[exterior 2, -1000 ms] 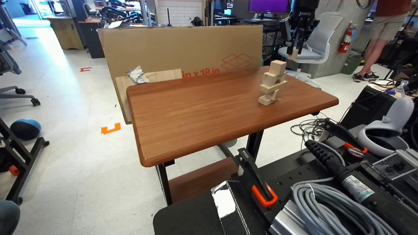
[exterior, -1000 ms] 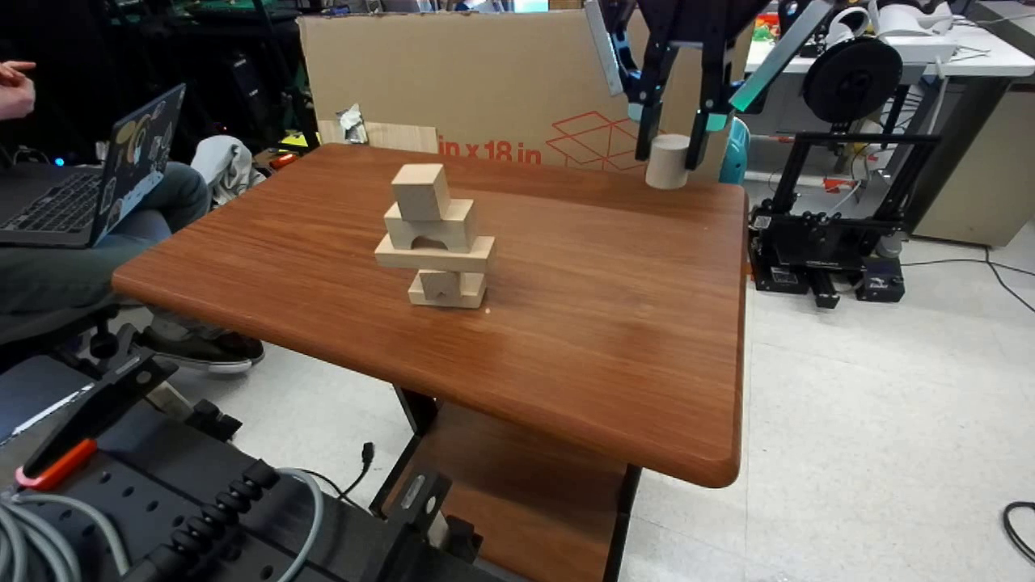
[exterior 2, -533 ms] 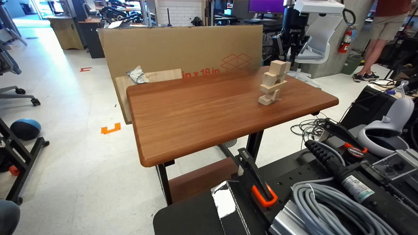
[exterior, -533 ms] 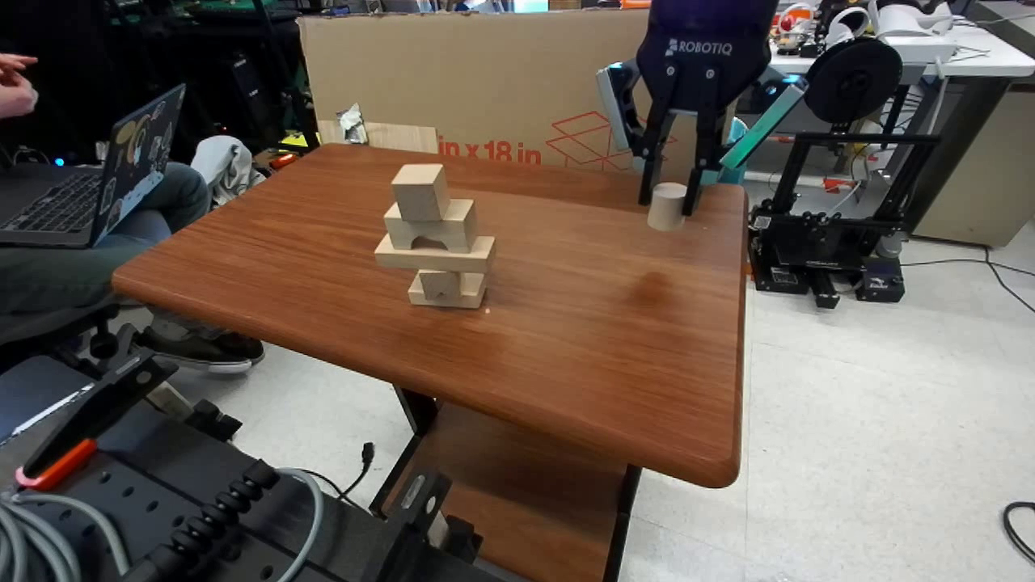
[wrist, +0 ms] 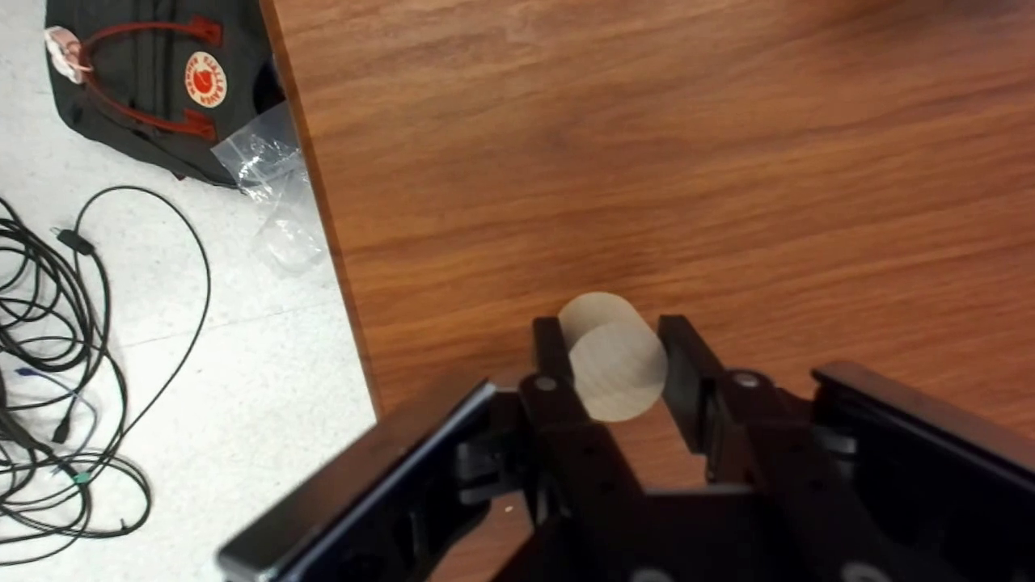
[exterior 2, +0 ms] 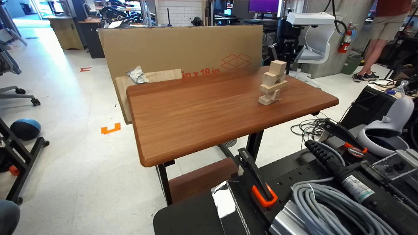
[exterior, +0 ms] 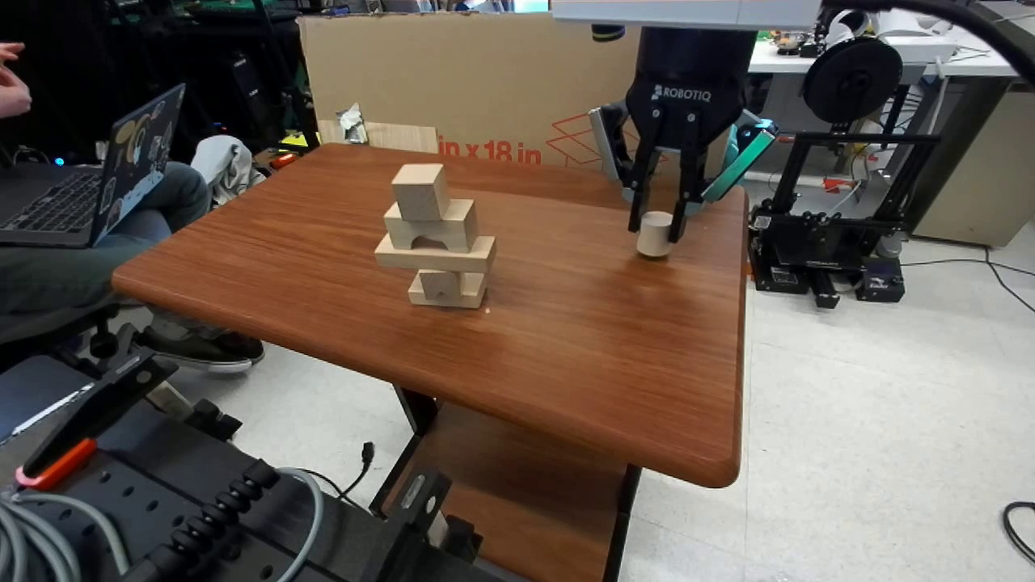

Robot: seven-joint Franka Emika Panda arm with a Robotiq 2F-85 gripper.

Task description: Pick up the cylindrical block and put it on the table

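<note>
Evidently the pick-up is done: the short, pale, unpainted wooden cylinder (exterior: 654, 236) is gripped, roughly upright, between the black fingers (wrist: 687, 364), well apart from the stacked tower of pale wooden blocks (exterior: 435, 229). Placement is judged nearly complete, since the cylinder is held at or just above the reddish-brown polished wooden worktop (exterior: 550, 347) under that tower, though contact cannot be told. Only setting down and release seem left.

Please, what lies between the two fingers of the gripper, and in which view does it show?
The cylindrical block lies there. It shows clearly in the wrist view, and also in an exterior view, held by the gripper.
</note>
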